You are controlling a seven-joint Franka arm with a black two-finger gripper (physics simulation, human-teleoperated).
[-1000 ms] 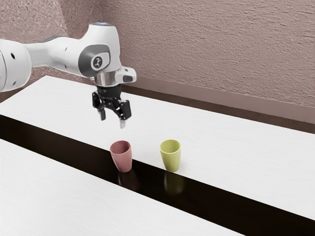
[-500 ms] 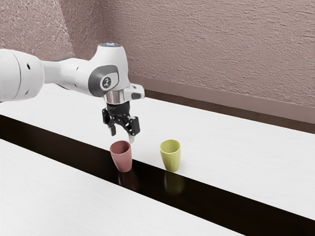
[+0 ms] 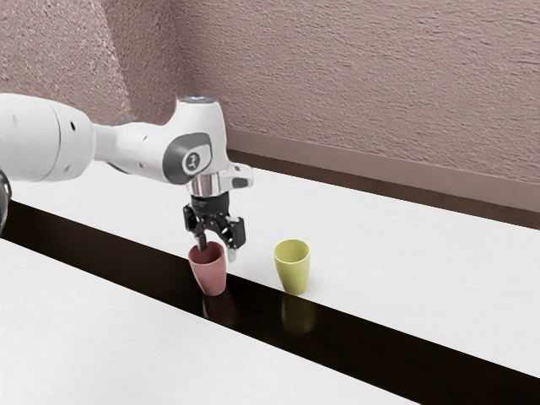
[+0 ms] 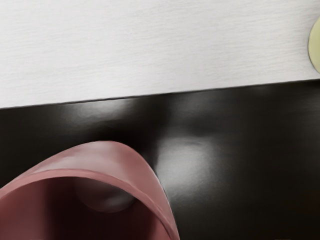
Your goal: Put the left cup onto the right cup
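A pink cup (image 3: 208,270) stands upright on the black stripe of the table, at the exterior view's left of a yellow-green cup (image 3: 292,265). My gripper (image 3: 214,248) is open and has come down onto the pink cup's rim: one finger reaches inside the mouth, the other hangs outside its wall on the yellow cup's side. In the wrist view the pink cup (image 4: 95,200) looms large just under my hand, and a sliver of the yellow-green cup (image 4: 315,45) shows at the edge.
The table (image 3: 405,253) is white with a glossy black band (image 3: 354,337) running across it, on which the pink cup stands. A textured pinkish wall rises behind the table.
My hand has dropped steadily and shifted toward the exterior view's right, from well above the pink cup to its rim. Both cups have stayed put.
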